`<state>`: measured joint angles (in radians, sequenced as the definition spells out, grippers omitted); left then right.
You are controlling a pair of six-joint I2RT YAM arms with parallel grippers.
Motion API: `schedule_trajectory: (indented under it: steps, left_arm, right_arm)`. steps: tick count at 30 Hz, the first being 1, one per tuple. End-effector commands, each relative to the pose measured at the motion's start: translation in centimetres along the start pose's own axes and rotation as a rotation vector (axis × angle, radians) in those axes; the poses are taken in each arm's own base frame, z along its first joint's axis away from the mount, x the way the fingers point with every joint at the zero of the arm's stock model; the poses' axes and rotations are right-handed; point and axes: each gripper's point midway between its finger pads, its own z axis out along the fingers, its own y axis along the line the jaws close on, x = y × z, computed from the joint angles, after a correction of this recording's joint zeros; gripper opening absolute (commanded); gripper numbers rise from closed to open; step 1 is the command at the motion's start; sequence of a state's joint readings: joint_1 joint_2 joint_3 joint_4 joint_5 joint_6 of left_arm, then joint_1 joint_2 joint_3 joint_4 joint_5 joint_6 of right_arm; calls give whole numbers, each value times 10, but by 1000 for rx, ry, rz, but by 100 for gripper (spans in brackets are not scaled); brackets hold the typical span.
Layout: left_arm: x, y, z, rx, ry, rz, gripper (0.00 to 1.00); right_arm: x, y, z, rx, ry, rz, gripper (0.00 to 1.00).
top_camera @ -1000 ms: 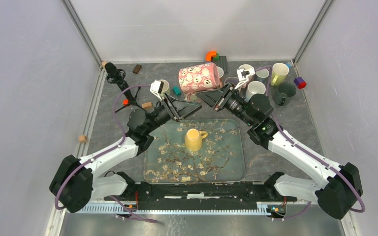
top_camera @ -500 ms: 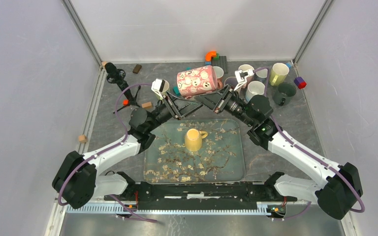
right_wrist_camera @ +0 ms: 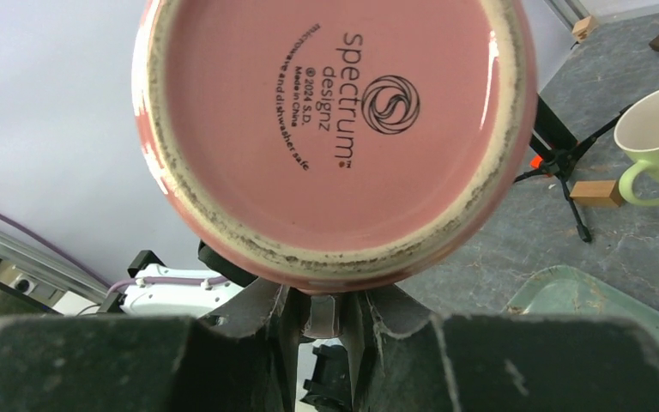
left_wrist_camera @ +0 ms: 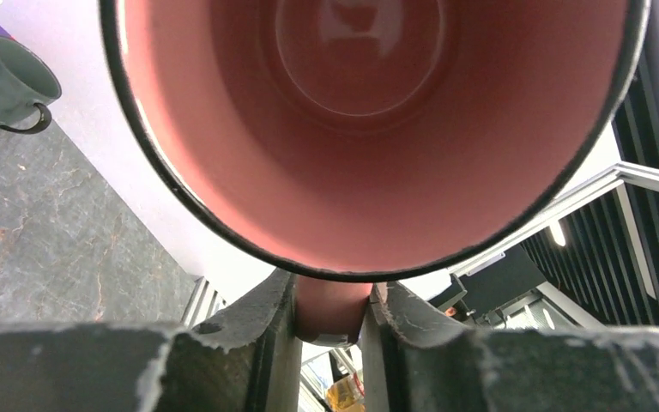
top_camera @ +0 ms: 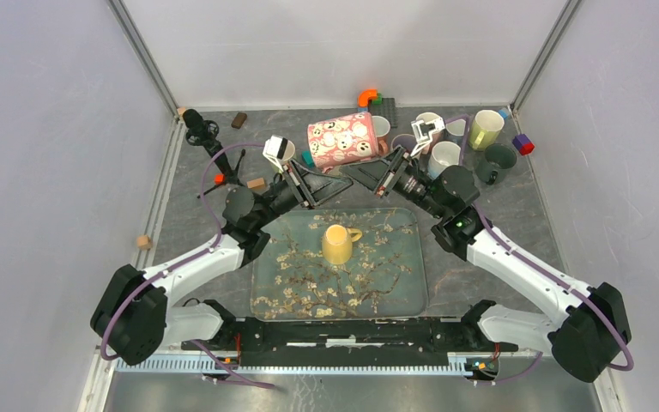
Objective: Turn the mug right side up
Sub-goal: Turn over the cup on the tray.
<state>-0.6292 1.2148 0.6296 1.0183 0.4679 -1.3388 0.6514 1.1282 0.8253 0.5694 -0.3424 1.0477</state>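
Dark grey marbled table point(top_camera: 515, 215) carries: floral-print tray point(top_camera: 403, 275) centre-near; white mug point(top_camera: 444, 155), yellow-green mug point(top_camera: 486, 129) and dark green mug point(top_camera: 499, 160) clustered far right; purple block point(top_camera: 522, 143) beside them; orange elbow piece point(top_camera: 366, 96) at far edge; black tripod point(top_camera: 199, 129) and wooden cube point(top_camera: 144, 242) on the left.
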Motion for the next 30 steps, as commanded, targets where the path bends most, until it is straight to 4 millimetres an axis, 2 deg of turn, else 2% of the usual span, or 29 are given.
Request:
schedule_trajectory:
  steps: [1,5,7,10,12,21,30]
  left_arm:
    - [-9,-32,4,83,-9,54,25]
    - [-10,-31,4,65,-4,74,6]
    - [-10,-29,4,37,-1,95,2]
    - [-11,-29,2,3,1,136,2]
    - [-12,-27,0,-23,-2,158,2]
    - [-24,-16,-10,-177,-48,270,2]
    - [-33,-2,-19,-297,-73,316,2]
  right_arm:
    - [-24,41,-3,-158,-84,-72,0]
    - [-18,34,-5,-143,-70,-77,0]
    - [-16,30,-6,-130,-64,-86,0]
    - [-11,23,-9,-111,-55,-105,0]
    - [-8,17,-10,-90,-48,-122,5]
    - [3,-16,-14,21,-15,-198,43]
    - [14,-42,-11,88,22,-229,55]
